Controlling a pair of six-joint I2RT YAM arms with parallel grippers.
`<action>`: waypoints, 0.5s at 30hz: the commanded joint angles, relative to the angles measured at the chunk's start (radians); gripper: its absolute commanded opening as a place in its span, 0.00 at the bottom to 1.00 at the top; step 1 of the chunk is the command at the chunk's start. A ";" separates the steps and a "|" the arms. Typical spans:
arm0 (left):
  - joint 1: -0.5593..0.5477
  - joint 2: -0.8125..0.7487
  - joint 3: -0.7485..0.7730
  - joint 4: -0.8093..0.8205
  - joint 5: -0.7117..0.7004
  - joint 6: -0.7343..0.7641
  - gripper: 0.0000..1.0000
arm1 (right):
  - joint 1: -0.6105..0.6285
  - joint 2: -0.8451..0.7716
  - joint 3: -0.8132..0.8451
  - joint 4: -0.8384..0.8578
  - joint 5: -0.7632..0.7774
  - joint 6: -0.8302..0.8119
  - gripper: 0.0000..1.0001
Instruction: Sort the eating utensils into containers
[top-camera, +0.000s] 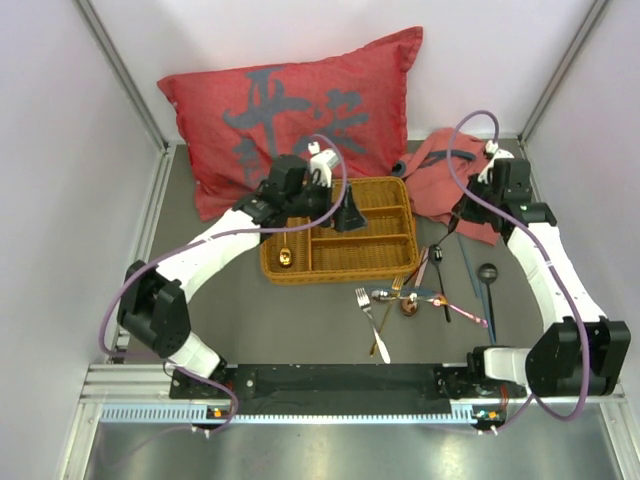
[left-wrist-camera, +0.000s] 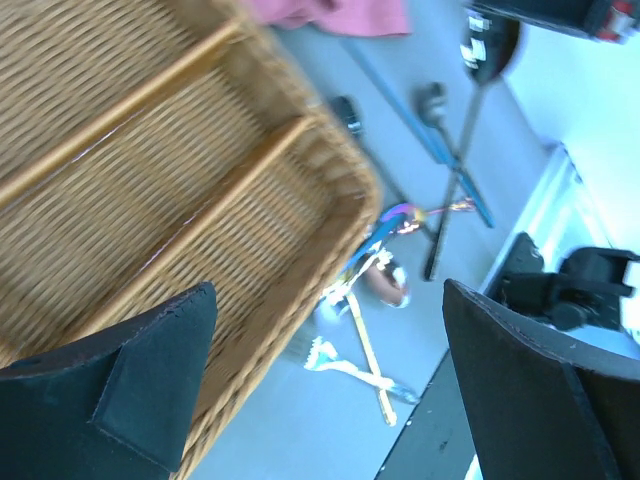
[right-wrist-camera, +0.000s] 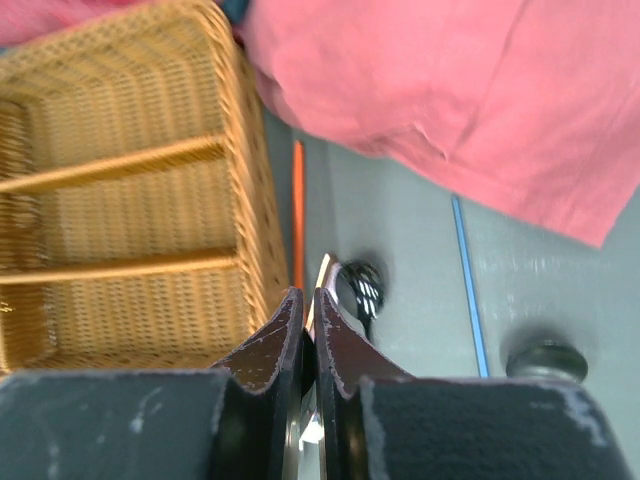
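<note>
Our right gripper (right-wrist-camera: 308, 296)'s clenched on a thin dark utensil (right-wrist-camera: 323, 266); we'd lift high before crossing the tray (right-wrist-camera: 236, 120) rim beside it.

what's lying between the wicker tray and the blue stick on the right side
In the right wrist view, an orange stick lies close along the wicker tray, then comes a shiny dark spoon before the blue stick.
</note>
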 joint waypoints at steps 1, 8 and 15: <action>-0.051 0.048 0.094 0.091 0.078 0.021 0.98 | 0.008 -0.039 0.097 0.027 -0.046 0.003 0.00; -0.154 0.138 0.166 0.168 0.138 -0.020 0.98 | 0.059 -0.045 0.135 0.038 -0.140 0.049 0.00; -0.228 0.215 0.192 0.194 0.129 -0.037 0.94 | 0.126 -0.042 0.147 0.084 -0.204 0.132 0.00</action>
